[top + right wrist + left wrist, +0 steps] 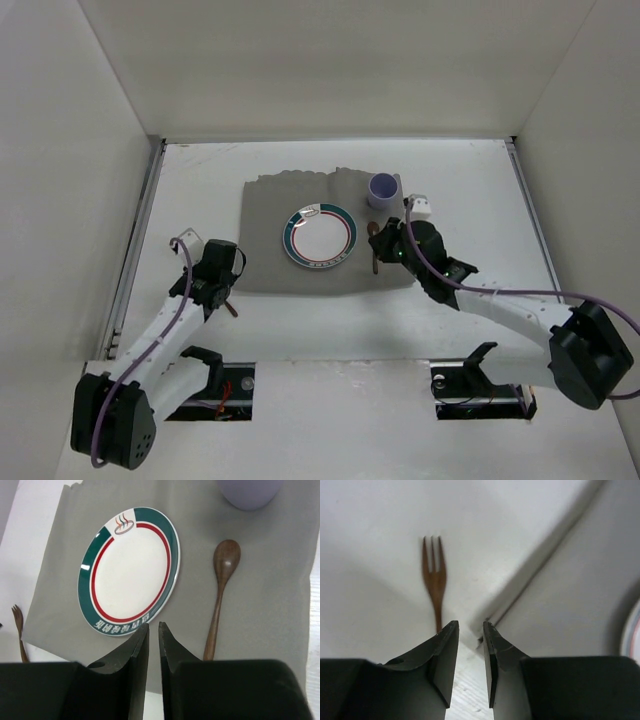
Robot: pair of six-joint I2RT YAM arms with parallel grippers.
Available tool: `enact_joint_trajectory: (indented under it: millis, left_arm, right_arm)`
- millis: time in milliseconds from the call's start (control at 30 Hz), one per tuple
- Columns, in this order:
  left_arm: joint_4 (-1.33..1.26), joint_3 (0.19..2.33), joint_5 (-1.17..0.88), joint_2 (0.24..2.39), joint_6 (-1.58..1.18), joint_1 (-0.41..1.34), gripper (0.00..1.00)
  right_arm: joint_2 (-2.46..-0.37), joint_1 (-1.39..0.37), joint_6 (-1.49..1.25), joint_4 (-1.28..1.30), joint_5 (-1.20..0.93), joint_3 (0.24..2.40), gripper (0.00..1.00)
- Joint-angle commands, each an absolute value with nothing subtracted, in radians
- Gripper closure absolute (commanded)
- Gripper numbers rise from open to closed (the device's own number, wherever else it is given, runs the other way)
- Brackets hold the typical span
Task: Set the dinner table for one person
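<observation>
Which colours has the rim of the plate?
Plate: green band, thin red ring inside; clearest in right wrist view.

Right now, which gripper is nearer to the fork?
Left. The left gripper hangs just behind the fork, at its handle end; the right gripper is beyond the plate, beside the spoon.

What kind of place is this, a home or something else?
Most likely a robot test cell in a laboratory, not a home: plain white panels wall in the dinner table, the left arm and right arm are bolted at its near edge, and one plate lies on a grey placemat.
</observation>
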State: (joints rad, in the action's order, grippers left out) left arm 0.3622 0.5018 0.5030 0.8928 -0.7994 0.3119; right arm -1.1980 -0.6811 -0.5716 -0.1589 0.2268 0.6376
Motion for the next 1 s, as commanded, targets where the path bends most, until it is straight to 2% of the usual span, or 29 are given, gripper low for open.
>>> enact_joint_trajectory:
  millis: [0,267,567,767,833,967]
  left_arm:
    - [0.476,0.522,0.451,0.961,-0.833,0.283,0.75]
    - [0.449,0.531,0.434,1.087,-0.824,0.280,0.76]
    - [0.437,0.508,0.434,1.124,-0.816,0.245,0.76]
    - [0.391,0.489,0.405,1.137,-0.795,0.214,0.83]
    - [0.399,0.492,0.406,1.132,-0.785,0.202,0.89]
    - [0.449,0.506,0.411,1.046,-0.758,0.183,0.94]
  right_arm:
    - [-1.236,-0.677,-0.600,-0.290,0.206,0.635,0.81]
    - [-1.299,-0.680,-0.601,-0.295,0.187,0.652,0.81]
    - [-1.321,-0.676,-0.601,-0.285,0.186,0.661,0.80]
    - [-1.331,-0.677,-0.600,-0.285,0.187,0.664,0.79]
    - [-1.325,-0.677,-0.600,-0.288,0.192,0.660,0.79]
    - [-1.324,-0.670,-0.601,-0.285,0.189,0.657,0.79]
